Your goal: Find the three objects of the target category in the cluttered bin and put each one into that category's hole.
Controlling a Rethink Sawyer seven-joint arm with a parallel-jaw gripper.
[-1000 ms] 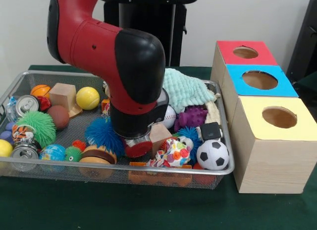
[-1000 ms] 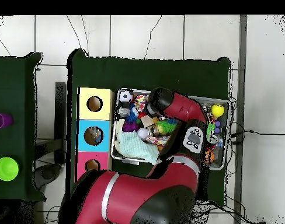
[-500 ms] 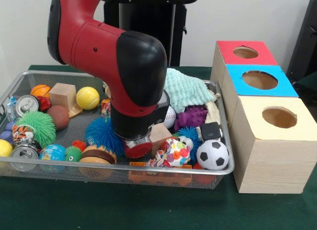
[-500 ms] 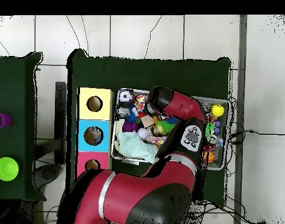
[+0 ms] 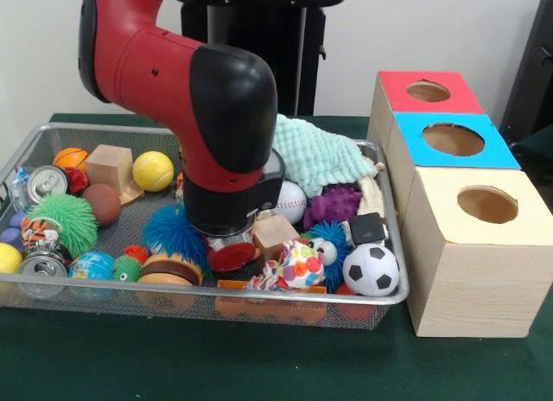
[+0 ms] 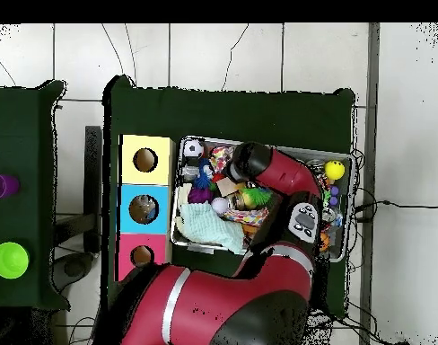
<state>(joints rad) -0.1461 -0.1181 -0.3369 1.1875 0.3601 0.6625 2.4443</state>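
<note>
A wire bin (image 5: 380,302) (image 6: 341,154) holds a heap of toys. My arm's thick wrist reaches down into its middle, and the gripper end (image 5: 230,252) sits low between a blue spiky ball (image 5: 171,231) and a wooden block (image 5: 275,233). Round things lie all over: a soccer ball (image 5: 371,270) (image 6: 193,149), a baseball (image 5: 290,198), a yellow ball (image 5: 153,170) (image 6: 335,170), an orange basketball (image 5: 71,156), a brown ball (image 5: 102,203), a globe ball (image 5: 92,265). To the right stand the red box (image 5: 429,92), blue box (image 5: 454,139) and yellow box (image 5: 486,204), each with a round hole.
Also in the bin are a mint cloth (image 5: 320,155), a purple spiky toy (image 5: 333,204), a green spiky ball (image 5: 66,221), two cans (image 5: 45,183), a toy burger (image 5: 167,271), a patterned soft ball (image 5: 299,266), a black cube (image 5: 367,228) and a second wooden block (image 5: 110,166).
My arm's wrist has shifted slightly left in the front view, uncovering more of the baseball and the mint cloth. The toys beside it barely moved.
</note>
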